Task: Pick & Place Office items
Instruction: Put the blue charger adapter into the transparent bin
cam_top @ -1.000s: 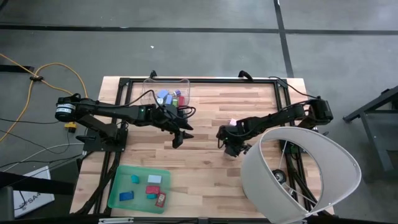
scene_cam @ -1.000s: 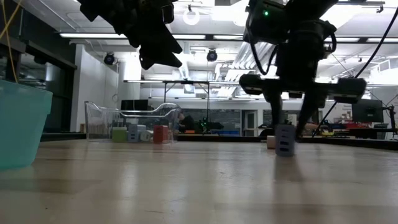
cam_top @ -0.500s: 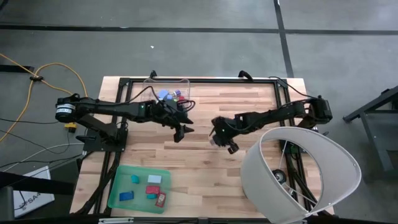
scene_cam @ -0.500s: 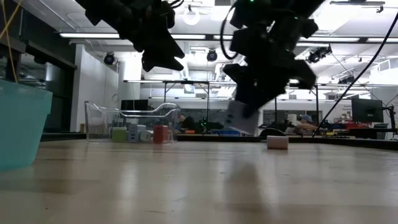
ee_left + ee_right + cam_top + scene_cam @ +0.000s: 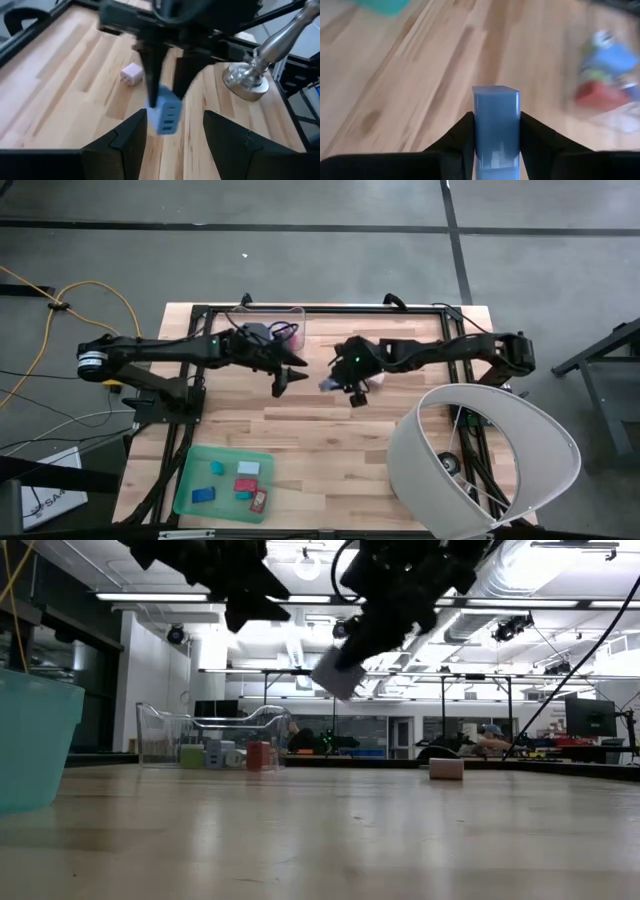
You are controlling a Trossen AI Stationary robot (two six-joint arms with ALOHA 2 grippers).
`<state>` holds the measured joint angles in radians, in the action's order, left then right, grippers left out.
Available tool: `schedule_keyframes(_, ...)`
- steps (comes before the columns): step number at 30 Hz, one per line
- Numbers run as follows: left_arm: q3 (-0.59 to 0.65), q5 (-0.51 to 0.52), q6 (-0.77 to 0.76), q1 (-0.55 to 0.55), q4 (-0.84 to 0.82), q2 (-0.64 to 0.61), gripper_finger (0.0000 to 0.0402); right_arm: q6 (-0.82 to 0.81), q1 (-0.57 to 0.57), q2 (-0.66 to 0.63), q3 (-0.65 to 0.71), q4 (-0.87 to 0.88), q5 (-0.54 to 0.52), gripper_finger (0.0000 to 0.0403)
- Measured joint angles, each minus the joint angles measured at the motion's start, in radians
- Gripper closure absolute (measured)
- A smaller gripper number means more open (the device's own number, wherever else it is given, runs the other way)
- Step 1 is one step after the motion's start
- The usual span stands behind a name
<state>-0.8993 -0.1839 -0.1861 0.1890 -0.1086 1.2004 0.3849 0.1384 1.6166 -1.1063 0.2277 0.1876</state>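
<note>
While my right pincer (image 5: pixel 347 385) hangs above the middle of the table (image 5: pixel 381 450), just right of centre in the overhead frame, its two fingers are clamped on a light blue block (image 5: pixel 496 127), one dark finger pressed to each side of it. Seen from table height, that block (image 5: pixel 338 672) rides high in the upper middle of the frame, tilted, well clear of the wood. My left wrist camera looks across at it: the block (image 5: pixel 165 114) sits between the right pincer's fingers, slots on its face.

My left pincer (image 5: pixel 279 383) hovers just left of centre in the overhead frame, near the clear bin (image 5: pixel 244 310) at the table's top edge; its fingers (image 5: pixel 122 142) stand apart with nothing between them.

Other office items lie scattered. A small pink piece (image 5: pixel 132 74) rests on the wood beyond the held block, and from table height it (image 5: pixel 446 768) sits right of centre. Several pieces, green, white and red among them, stand inside the bin (image 5: pixel 205 737) at left of that frame. At the lower left of the overhead frame the green tray (image 5: pixel 186 480) holds teal, white, blue and red pieces (image 5: pixel 246 483). A large white lampshade (image 5: pixel 480 460) covers the lower right corner.
</note>
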Motion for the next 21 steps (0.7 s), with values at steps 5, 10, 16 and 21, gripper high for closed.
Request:
schedule_keyframes(5,0.0,0.005,0.027,0.005,-0.003,-0.039,0.0213,-0.035,0.04,-0.038,-0.001,-0.118,-0.002,0.0293)
schedule_keyframes(10,0.0,0.005,0.037,0.025,0.009,-0.045,0.0213,-0.096,0.073,-0.065,-0.001,-0.24,0.005,0.0289)
schedule_keyframes(16,0.0,0.005,0.042,0.051,0.048,-0.048,0.0213,-0.158,0.094,-0.071,0.0,-0.334,0.056,0.0293)
schedule_keyframes(21,0.0,0.006,0.064,0.053,0.068,-0.048,0.0213,-0.163,0.094,-0.072,0.0,-0.348,0.048,0.0289)
